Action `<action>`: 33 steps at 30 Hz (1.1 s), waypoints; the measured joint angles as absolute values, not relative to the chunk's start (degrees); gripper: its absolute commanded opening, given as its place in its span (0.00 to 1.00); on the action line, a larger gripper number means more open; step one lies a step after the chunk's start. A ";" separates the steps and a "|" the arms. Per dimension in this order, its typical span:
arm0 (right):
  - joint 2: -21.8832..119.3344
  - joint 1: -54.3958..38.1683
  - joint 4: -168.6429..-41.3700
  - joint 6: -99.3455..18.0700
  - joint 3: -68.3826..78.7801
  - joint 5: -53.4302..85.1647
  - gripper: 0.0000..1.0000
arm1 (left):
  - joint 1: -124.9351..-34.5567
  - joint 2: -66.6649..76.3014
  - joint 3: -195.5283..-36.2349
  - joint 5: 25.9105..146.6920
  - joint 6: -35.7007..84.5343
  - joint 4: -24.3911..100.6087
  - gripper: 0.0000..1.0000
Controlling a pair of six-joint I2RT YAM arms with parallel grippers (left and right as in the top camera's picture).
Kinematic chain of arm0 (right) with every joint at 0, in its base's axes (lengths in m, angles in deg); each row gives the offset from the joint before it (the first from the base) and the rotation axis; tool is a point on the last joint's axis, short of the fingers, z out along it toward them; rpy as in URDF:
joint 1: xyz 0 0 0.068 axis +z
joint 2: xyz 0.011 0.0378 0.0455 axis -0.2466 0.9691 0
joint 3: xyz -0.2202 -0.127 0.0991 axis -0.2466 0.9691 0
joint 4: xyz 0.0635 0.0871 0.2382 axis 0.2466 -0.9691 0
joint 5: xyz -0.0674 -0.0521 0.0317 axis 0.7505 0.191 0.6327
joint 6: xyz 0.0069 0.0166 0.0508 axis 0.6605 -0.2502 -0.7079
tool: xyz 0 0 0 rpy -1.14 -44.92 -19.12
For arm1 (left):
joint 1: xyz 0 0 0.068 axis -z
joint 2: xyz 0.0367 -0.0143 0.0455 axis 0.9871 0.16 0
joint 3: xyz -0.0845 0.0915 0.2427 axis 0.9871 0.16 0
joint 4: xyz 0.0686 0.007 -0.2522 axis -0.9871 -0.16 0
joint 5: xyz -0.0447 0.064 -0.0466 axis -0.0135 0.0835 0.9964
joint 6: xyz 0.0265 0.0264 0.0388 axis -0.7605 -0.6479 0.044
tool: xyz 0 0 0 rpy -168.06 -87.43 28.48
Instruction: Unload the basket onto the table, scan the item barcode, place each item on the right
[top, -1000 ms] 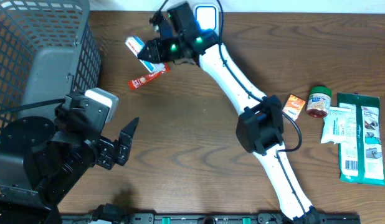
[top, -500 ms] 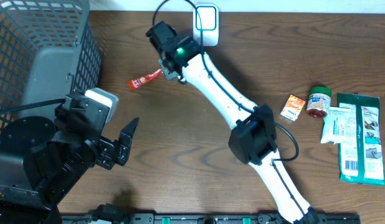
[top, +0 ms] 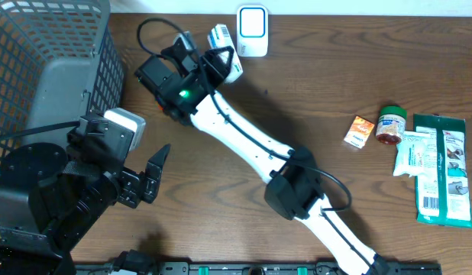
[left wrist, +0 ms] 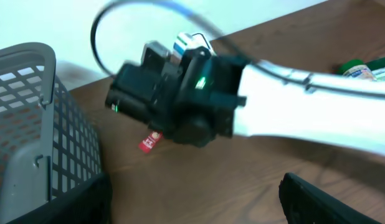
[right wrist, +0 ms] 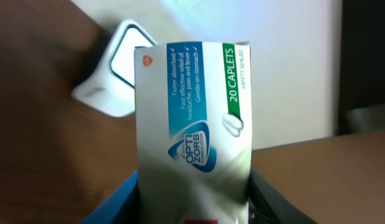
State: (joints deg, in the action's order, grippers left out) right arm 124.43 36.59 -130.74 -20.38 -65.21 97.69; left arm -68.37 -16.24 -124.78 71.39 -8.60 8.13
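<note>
Both fingers of the right gripper [right wrist: 194, 208] are pressing in on the lower end of a white cardboard carton of caplets with blue and green print [right wrist: 192, 124], so the jaws are clamping it rather than standing free. The carton is sticking straight out past the fingertips, which is leaving most of its length bare. That grip is probably chosen so that no finger is covering a printed face. The carton's far end is hanging just beside the small white square-faced scanner [top: 252, 21] at the back edge of the brown wooden table [top: 244, 107], on the side nearer the grey wire-mesh basket [top: 60, 46]. It is being held raised off the table, seemingly to bring a face toward the scanner's window. The wrist camera is showing only the brand face, and the overhead view is showing a barcode on the carton's upper face. A thin red sachet [left wrist: 150, 141] is lying flat on the table below the right arm. The left gripper [top: 154, 174] is hanging well apart from all this near the basket, its jaws standing wide with nothing between them, apparently waiting. A green-lidded jar [top: 390, 124] and a small orange box [top: 360, 130] are sitting far off at the other end.
</note>
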 measured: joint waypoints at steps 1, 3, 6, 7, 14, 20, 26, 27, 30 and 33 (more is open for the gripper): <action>125.37 36.84 -130.04 -19.06 -65.21 99.57 0.01 | -68.37 -16.26 -124.78 71.39 -8.60 8.11 0.86; 128.78 37.27 -128.95 -15.63 -65.21 103.37 0.01 | -68.37 -16.24 -124.78 71.39 -8.60 8.11 0.86; 133.74 37.45 -125.83 -11.63 -65.13 106.58 0.01 | -68.37 -16.26 -124.78 71.39 -8.60 8.13 0.86; 134.04 37.45 -125.37 -11.24 -65.13 107.02 0.01 | -68.37 -16.26 -124.78 71.39 -8.60 8.11 0.86; 135.73 39.33 -121.21 -7.92 -65.13 110.87 0.01 | -68.37 -16.26 -124.78 71.39 -8.60 8.09 0.86; 135.81 39.70 -113.59 -2.08 -65.13 112.11 0.01 | -68.37 -16.26 -124.78 71.39 -8.60 8.09 0.86; 135.84 38.23 -108.34 5.76 -65.13 112.53 0.01 | -68.37 -16.26 -124.78 71.39 -8.60 8.11 0.86; 135.84 38.43 -108.34 6.03 -65.10 112.51 0.01 | -68.37 -16.26 -124.78 71.39 -8.60 8.11 0.86; 135.84 39.35 -108.19 6.22 -64.38 112.68 0.01 | -68.37 -16.26 -124.78 71.39 -8.60 8.11 0.86; 135.84 40.68 -108.14 6.25 -61.91 112.51 0.01 | -68.37 -16.26 -124.78 71.39 -8.60 8.11 0.86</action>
